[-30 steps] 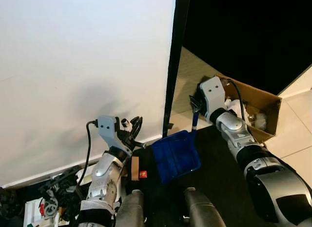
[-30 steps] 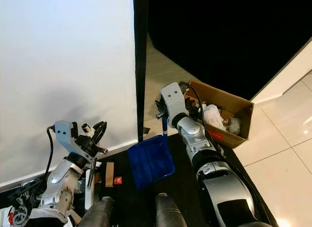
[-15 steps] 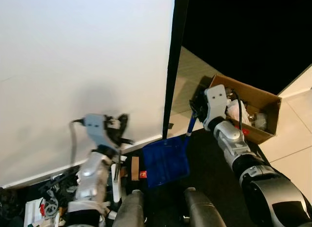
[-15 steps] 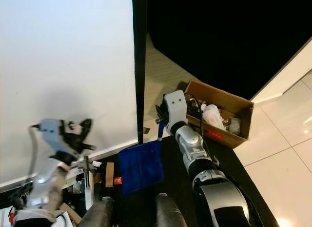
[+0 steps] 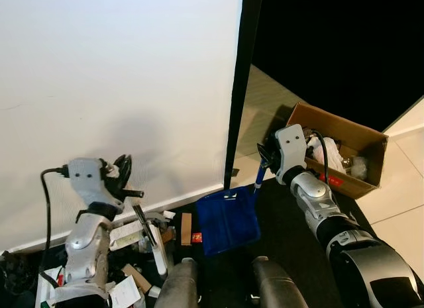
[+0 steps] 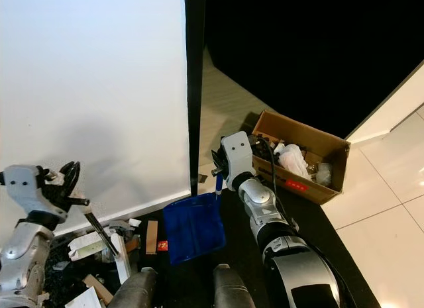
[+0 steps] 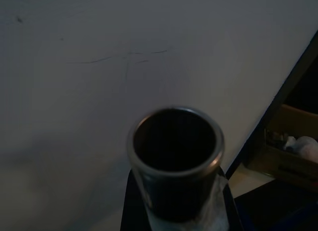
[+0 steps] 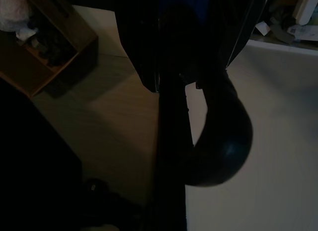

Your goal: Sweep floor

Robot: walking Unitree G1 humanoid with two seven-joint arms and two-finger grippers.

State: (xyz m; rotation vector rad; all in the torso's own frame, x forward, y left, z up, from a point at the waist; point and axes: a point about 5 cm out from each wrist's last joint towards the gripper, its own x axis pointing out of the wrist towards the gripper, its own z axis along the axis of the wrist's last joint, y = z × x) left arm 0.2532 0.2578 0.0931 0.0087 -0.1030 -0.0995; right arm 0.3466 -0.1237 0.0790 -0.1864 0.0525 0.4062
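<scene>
White wall [image 5: 119,69] fills the background, with a dark vertical post [image 5: 238,96] at its edge and pale flooring beyond. At the wall's foot lies a scatter of litter [image 5: 142,232] — paper scraps, small cartons, a flat brown piece. The right gripper [image 5: 266,157] is closed around the thin handle of the blue dustpan [image 5: 228,215], whose pan rests on the dark mat [image 5: 291,235] just beside the litter. The left gripper [image 5: 120,182] is clamped on the broom handle [image 7: 174,156], a hollow metal tube angling down into the scraps.

Likely trouble: the pan's lip seems tilted rather than flat, so swept bits could slide under it. A hard stroke could also knock the pan aside or scatter pieces behind the post. The cardboard box [image 5: 344,152] of rubbish stands near the right arm, so a wide swing might clip it.
</scene>
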